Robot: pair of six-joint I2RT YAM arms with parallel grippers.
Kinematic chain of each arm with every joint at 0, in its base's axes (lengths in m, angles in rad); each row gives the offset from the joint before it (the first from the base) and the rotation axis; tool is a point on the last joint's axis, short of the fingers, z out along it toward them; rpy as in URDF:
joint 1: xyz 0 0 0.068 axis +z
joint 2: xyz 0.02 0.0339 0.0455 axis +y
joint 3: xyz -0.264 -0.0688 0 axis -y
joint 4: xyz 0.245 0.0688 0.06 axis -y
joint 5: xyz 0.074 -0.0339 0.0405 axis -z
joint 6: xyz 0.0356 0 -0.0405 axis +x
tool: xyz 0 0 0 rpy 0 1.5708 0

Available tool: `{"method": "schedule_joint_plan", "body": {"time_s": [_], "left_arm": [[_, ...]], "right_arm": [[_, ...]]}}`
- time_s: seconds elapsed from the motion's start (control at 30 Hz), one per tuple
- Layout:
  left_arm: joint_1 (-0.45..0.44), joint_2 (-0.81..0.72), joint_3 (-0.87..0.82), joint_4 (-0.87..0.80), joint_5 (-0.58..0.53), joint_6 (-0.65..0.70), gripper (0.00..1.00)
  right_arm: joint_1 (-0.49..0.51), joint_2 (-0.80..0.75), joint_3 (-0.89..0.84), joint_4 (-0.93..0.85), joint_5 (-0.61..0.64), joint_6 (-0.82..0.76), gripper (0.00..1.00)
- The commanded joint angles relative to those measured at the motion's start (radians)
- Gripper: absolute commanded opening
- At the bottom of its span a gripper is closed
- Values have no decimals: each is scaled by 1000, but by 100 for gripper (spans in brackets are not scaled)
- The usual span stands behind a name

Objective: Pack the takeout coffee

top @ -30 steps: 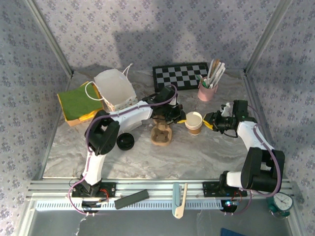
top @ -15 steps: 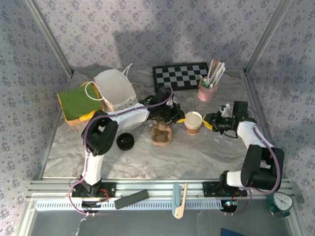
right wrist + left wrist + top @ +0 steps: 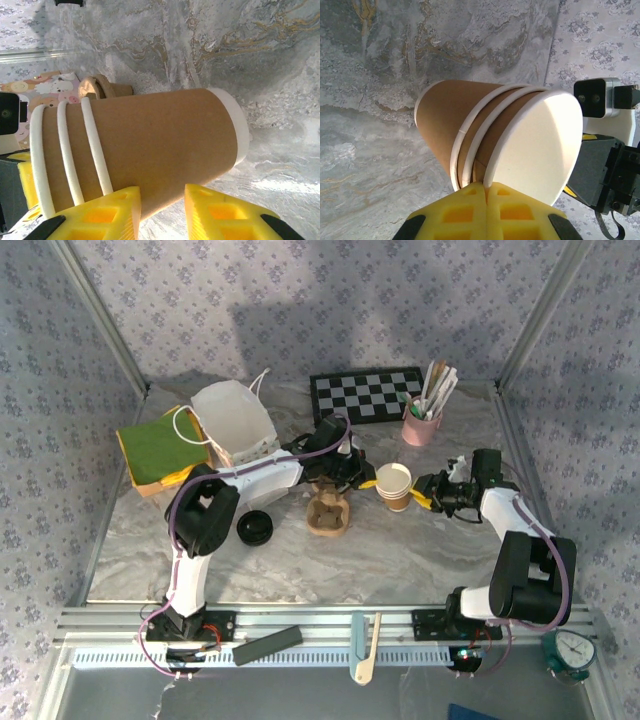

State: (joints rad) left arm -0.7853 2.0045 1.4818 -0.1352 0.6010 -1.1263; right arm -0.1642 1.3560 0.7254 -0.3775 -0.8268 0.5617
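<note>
**Table** (image 3: 400, 560): marbled top on which every item below stands.

**White bag** (image 3: 235, 420): open-topped and upright at the far left, well apart from the cup.

**Cup tray** (image 3: 328, 512): brown moulded pulp at mid-table, just left of the cup. No cup is seated in it.

**Takeout coffee cup** (image 3: 394, 487): tan kraft paper with a white rim, upright on the table between the two grippers. Three nested rims are counted in the wrist views, so a stack is judged to be present, not a single cup. Over the last second it has been displaced only slightly, toward the far edge.

**Black lid** (image 3: 255, 527): lying flat on the table left of the tray, well apart from the cup and not fitted.

**Left gripper** (image 3: 485, 189): the yellow fingers are pressed together, with the topmost cup's rim running into the seam between them. A pinch on that rim is judged. Its wrist has been swung a little leftward.

**Right gripper** (image 3: 162, 192): the fingers are narrowly parted, with the tips at the cup's outer wall from the right. Nothing is clasped, and little shift is noted.

**Status**: the top cup is judged to be in the course of being freed from the stack. Lidding and bagging are not yet done.
</note>
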Motion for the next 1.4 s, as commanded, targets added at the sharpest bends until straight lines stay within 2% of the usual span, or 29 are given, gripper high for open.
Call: {"method": "schedule_joint_plan", "body": {"time_s": [0.0,0.17,0.23,0.43,0.87,1.13,1.23,1.37], "left_arm": [[1,-39,34,-49,1,48,0],[1,-42,44,-60,-5,52,0],[1,-41,46,-63,-6,52,0],[1,-35,52,-66,-3,50,0],[-1,-30,51,-59,5,46,0],[-2,-33,48,-57,2,46,0],[-2,-34,49,-60,0,46,0],[-2,-32,50,-60,0,48,0]], "right_arm": [[-6,3,-14,-22,-17,13,30],[-17,-32,-39,28,-48,47,32],[-27,-59,-54,51,-60,58,36],[-43,-113,-94,112,-91,99,36],[-21,-91,-88,164,-130,120,35],[-21,-112,-70,124,-105,110,20],[-38,-131,-81,112,-103,113,17],[-46,-159,-92,123,-106,130,5]]}}
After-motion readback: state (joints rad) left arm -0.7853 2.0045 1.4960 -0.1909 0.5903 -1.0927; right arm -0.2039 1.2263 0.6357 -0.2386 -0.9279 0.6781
